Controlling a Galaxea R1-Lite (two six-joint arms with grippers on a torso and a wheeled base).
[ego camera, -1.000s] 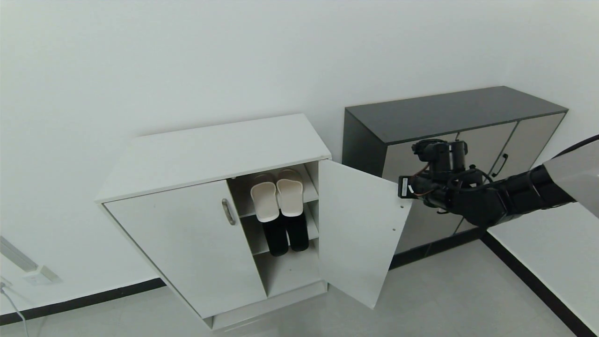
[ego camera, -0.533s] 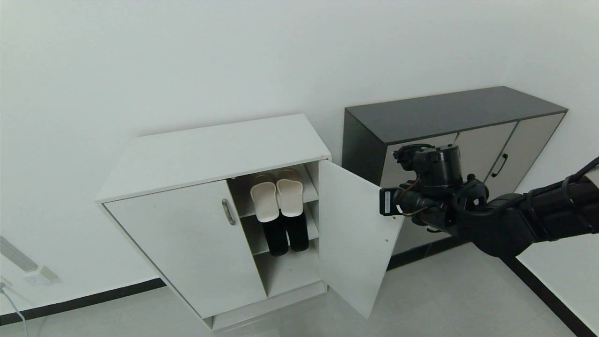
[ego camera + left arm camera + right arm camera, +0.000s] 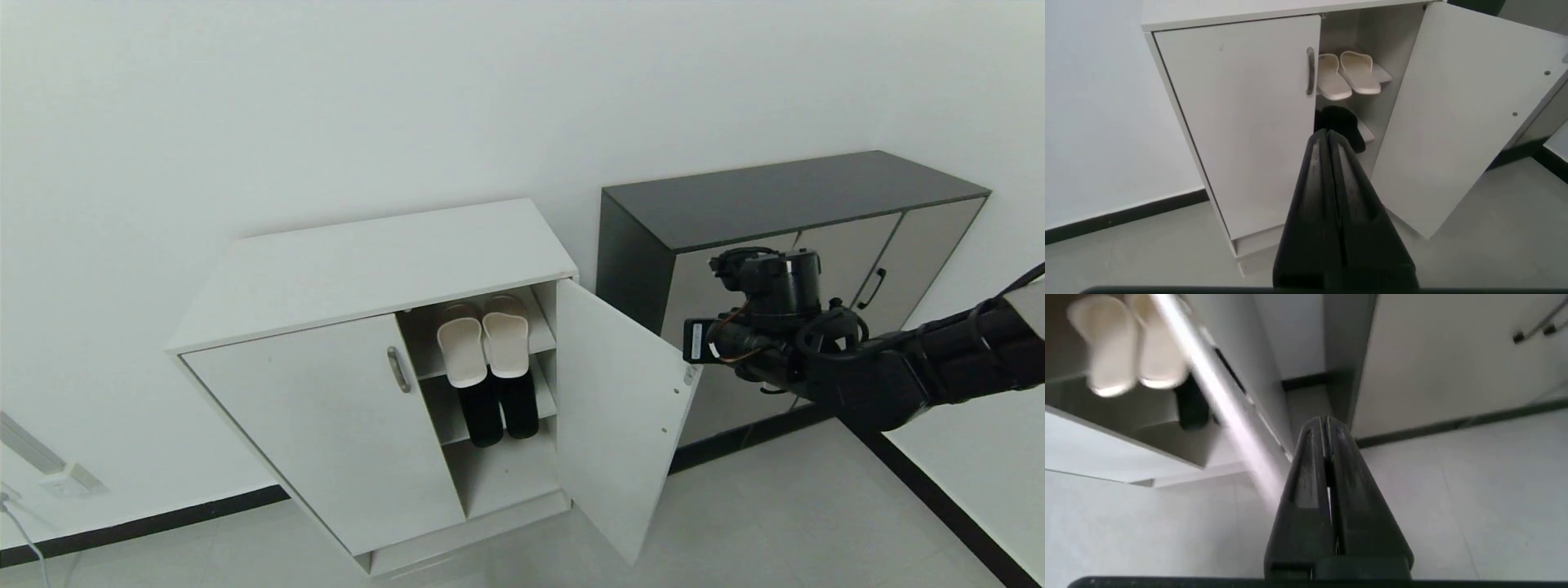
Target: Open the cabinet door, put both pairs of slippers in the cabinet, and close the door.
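From the head, the white cabinet (image 3: pixel 375 269) stands against the wall with its left door (image 3: pixel 326 425) shut and its right door (image 3: pixel 620 408) swung well out. Inside the cabinet, the white slippers (image 3: pixel 486 347) sit side by side on the upper shelf, heels hanging over its front edge, and the black slippers (image 3: pixel 498 412) sit on the shelf just below them. The right claw (image 3: pixel 700 349) is at the outer edge of the open cabinet door, near its top corner; whether it touches the edge I cannot tell. A dark cupboard (image 3: pixel 784 196) stands just beside the cabinet, behind that arm.

From the left wrist, the left claw (image 3: pixel 1328 140) has its fingers pressed together, holding nothing, and hangs in front of the cabinet's open part, apart from it.

From the right wrist, the right claw's fingers are also together with nothing between them. The edge of the cabinet door runs close past them, and both pairs of slippers show inside the cabinet beyond it.
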